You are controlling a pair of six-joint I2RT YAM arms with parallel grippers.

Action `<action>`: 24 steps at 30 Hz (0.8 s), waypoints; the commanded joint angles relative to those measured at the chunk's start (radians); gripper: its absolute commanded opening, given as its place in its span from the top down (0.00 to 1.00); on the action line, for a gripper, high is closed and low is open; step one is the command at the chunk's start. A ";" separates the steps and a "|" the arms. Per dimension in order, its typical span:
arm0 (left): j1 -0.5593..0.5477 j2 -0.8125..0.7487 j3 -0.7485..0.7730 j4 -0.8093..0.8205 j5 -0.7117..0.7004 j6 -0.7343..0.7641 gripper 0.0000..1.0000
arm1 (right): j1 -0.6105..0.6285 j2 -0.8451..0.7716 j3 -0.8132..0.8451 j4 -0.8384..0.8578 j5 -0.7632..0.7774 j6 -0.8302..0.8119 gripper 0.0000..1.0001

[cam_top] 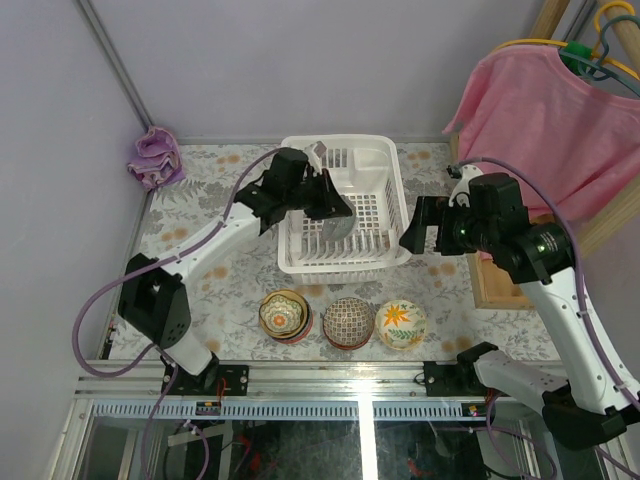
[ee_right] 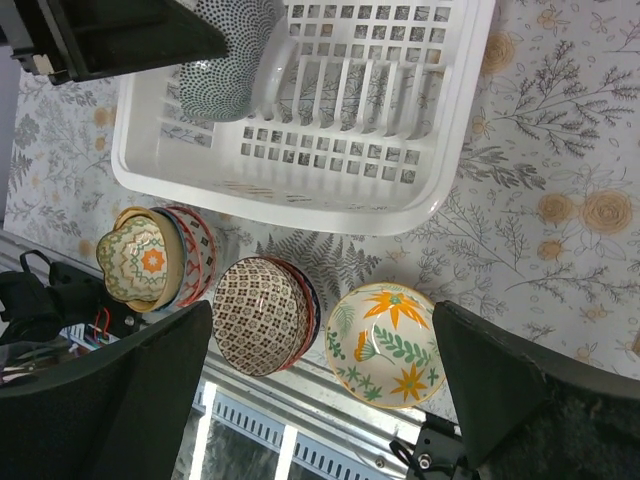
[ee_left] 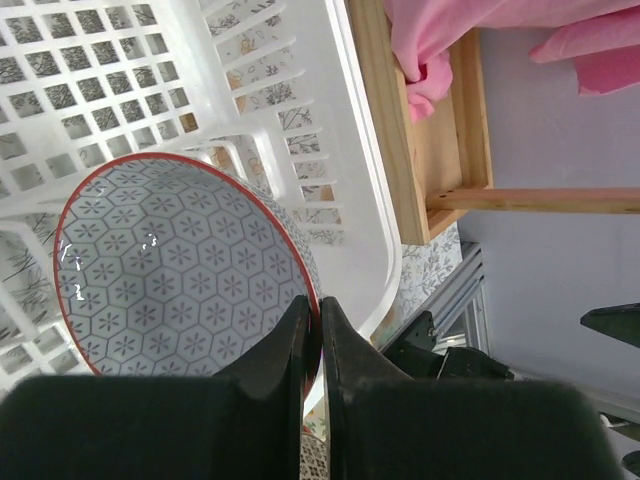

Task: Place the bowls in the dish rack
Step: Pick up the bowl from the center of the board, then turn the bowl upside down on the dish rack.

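The white dish rack (cam_top: 375, 165) stands mid-table. My left gripper (cam_top: 335, 212) reaches into it from the left, shut on the red rim of a grey hexagon-patterned bowl (ee_left: 170, 280) held on edge over the rack floor (ee_left: 110, 90). Its fingers (ee_left: 290, 340) pinch the rim. From the right wrist this bowl (ee_right: 230, 60) shows its dotted outside. In front of the rack sit two stacks of bowls (cam_top: 283, 315) (cam_top: 348, 322) and a white orange-flower bowl (cam_top: 400, 324). My right gripper (cam_top: 420, 235) hangs open beside the rack's right wall, above the flower bowl (ee_right: 385, 342), holding nothing.
A purple cloth (cam_top: 155, 158) lies at the back left corner by the wall. A pink shirt (cam_top: 550, 110) hangs on the right above a wooden frame (cam_top: 495, 285). The table's front edge and metal rail (cam_top: 350, 375) run just in front of the bowls.
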State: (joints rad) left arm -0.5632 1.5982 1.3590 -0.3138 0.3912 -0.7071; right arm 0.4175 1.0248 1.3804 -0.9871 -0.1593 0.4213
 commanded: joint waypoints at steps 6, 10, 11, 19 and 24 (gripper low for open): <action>0.048 0.048 0.015 0.219 0.145 -0.136 1.00 | 0.000 0.119 0.042 0.034 -0.051 -0.070 0.01; 0.055 0.077 -0.025 0.308 0.184 -0.220 1.00 | -0.008 0.122 0.018 0.020 -0.030 -0.060 0.01; 0.056 0.078 -0.028 0.313 0.180 -0.228 1.00 | -0.010 0.125 0.012 0.011 -0.022 -0.057 0.01; 0.070 0.058 -0.034 0.245 0.102 -0.241 1.00 | -0.035 0.160 0.023 -0.029 -0.067 -0.022 0.01; 0.109 0.018 -0.128 0.292 0.090 -0.244 1.00 | -0.040 0.176 -0.001 0.013 -0.109 -0.014 0.01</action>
State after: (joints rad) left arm -0.4908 1.6722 1.2938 -0.1032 0.4782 -0.9226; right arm 0.3859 1.1881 1.3846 -0.9867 -0.1997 0.3977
